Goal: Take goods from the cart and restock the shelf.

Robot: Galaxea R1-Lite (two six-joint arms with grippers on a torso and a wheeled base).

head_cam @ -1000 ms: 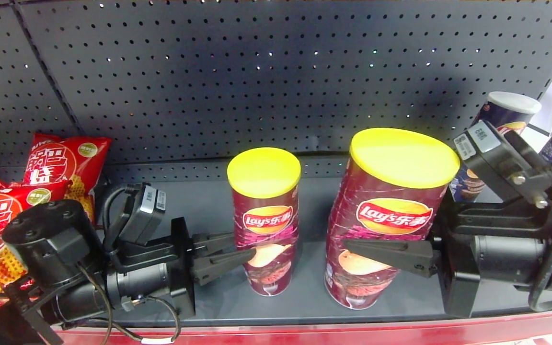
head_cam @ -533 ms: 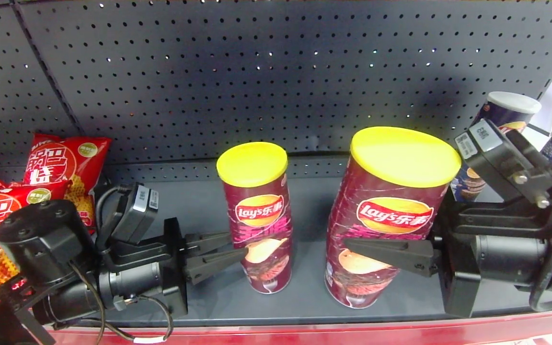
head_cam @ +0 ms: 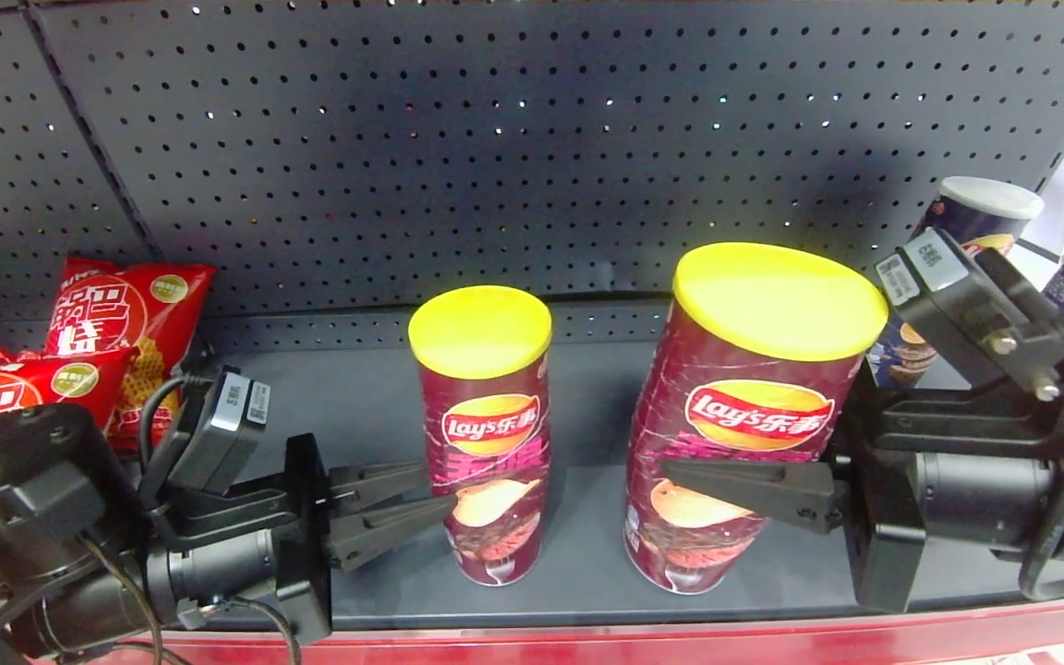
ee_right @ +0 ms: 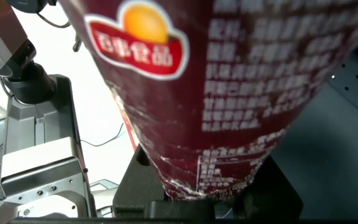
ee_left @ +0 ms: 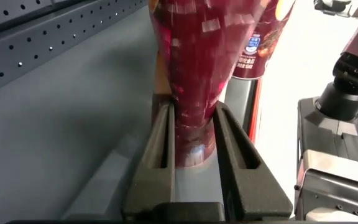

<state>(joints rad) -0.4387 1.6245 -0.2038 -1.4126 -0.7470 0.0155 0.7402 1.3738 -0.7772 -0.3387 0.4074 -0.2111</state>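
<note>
The left can point(head_cam: 481, 434), a dark red cylinder of chips with a flat yellow plastic lid, stands over the dark grey metal shelf point(head_cam: 375, 406), near its middle, with its top leaning a little to the left. The left claw point(head_cam: 438, 488) is clamped on the lower part of this can. In the left wrist view the black fingers point(ee_left: 157, 149) press on it from both sides.

The right can point(head_cam: 754, 416), of the same kind, is just beside it and apart from it, close to the red front edge point(head_cam: 587, 642) of the shelf. The right claw point(head_cam: 680, 476) is clamped on the lower half of this can. I cannot tell if the cans touch the shelf floor.

Red snack bags point(head_cam: 126, 314) lean on the perforated back panel point(head_cam: 495, 139) at the far left. A dark blue can with a white lid point(head_cam: 980, 222) stands behind the right arm.
</note>
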